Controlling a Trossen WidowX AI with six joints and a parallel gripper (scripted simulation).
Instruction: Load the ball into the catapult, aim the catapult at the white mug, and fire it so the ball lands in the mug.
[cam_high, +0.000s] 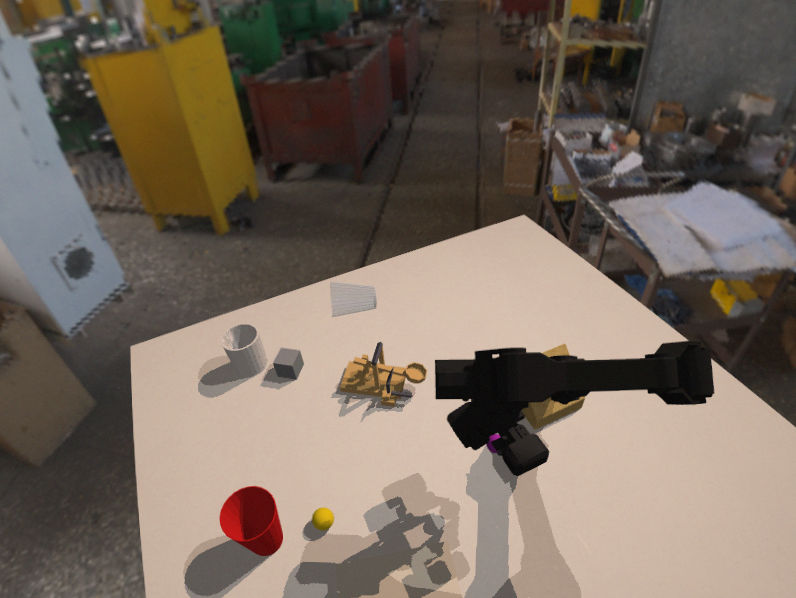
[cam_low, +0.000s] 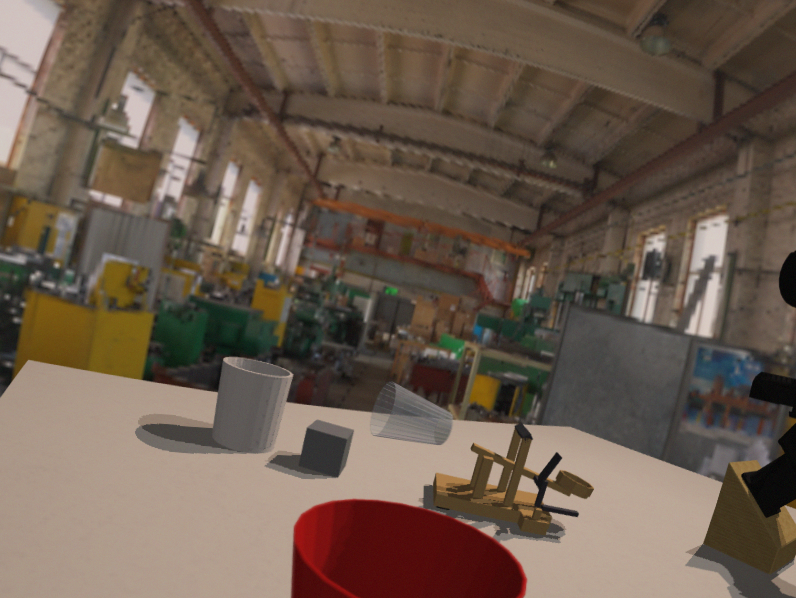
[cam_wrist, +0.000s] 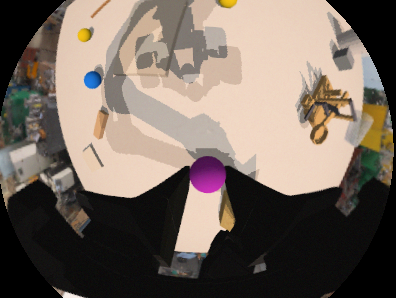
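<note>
My gripper (cam_wrist: 207, 170) is shut on a purple ball (cam_wrist: 207, 174) (cam_high: 494, 442) and holds it above the table. The wooden catapult (cam_high: 373, 379) (cam_low: 492, 498) (cam_wrist: 327, 102) stands on the table, to the left of the gripper in the top view, with its round cup (cam_high: 416, 372) (cam_low: 573, 484) (cam_wrist: 319, 134) empty. The white mug (cam_high: 245, 350) (cam_low: 252, 405) stands upright at the far left, on the side of the catapult away from its cup. Part of the gripper is hidden by the arm in the top view.
A grey cube (cam_high: 288, 363) (cam_low: 326, 448) (cam_wrist: 343, 59) sits between mug and catapult. A clear cup (cam_high: 353, 299) (cam_low: 411, 415) lies behind. A red cup (cam_high: 252, 520) (cam_low: 411, 553) and yellow ball (cam_high: 323, 518) are nearer. A wooden block (cam_high: 558, 411) (cam_low: 746, 521) stands by the arm. A blue ball (cam_wrist: 92, 80) shows too.
</note>
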